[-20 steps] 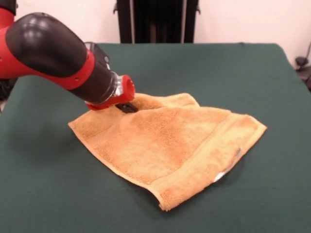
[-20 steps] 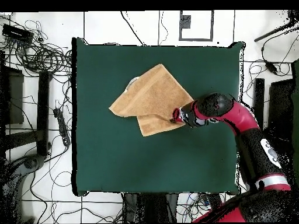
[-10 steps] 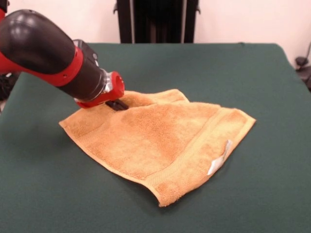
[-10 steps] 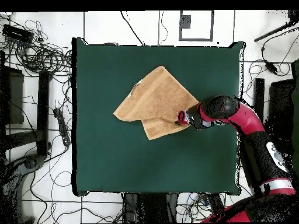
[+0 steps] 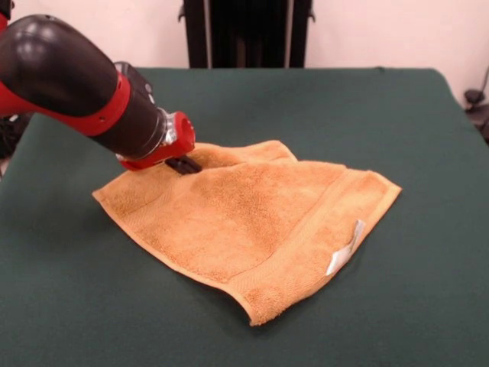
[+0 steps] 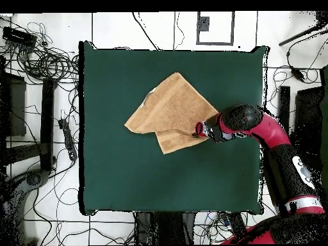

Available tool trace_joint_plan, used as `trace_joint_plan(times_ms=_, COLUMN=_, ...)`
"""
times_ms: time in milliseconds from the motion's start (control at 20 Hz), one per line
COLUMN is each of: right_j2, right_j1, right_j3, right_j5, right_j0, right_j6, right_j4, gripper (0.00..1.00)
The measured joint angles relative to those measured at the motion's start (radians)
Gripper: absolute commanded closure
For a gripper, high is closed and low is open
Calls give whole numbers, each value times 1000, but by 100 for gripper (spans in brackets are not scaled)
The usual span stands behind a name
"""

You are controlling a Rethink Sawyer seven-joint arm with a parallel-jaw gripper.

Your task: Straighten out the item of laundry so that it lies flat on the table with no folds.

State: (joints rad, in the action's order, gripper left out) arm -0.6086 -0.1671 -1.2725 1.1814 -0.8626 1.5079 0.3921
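No text, brand, number or sign can be read in either view. The towel (image 5: pixel 252 222) carries a small white label (image 5: pixel 344 251) at its hem, but the label shows only as a blank white strip in the front view, with no lettering to make out. In the overhead view the label is only a pale speck at the towel's edge.
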Motion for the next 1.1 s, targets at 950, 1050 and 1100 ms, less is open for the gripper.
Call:
trace_joint_plan(times_ms=950, right_j2=-5, right_j1=-203, right_j3=-129, right_j5=173, right_j0=-71, right_j6=0, right_j4=-161, gripper=100)
trace_joint_plan(times_ms=1050, right_j2=-5, right_j1=-257, right_j3=-129, right_j5=218, right_j0=-64, right_j6=0, right_j4=-208, gripper=100)
trace_joint_plan(times_ms=1100, right_j2=-5, right_j1=-272, right_j3=-125, right_j5=230, right_j0=-58, right_j6=0, right_j4=-221, gripper=100)
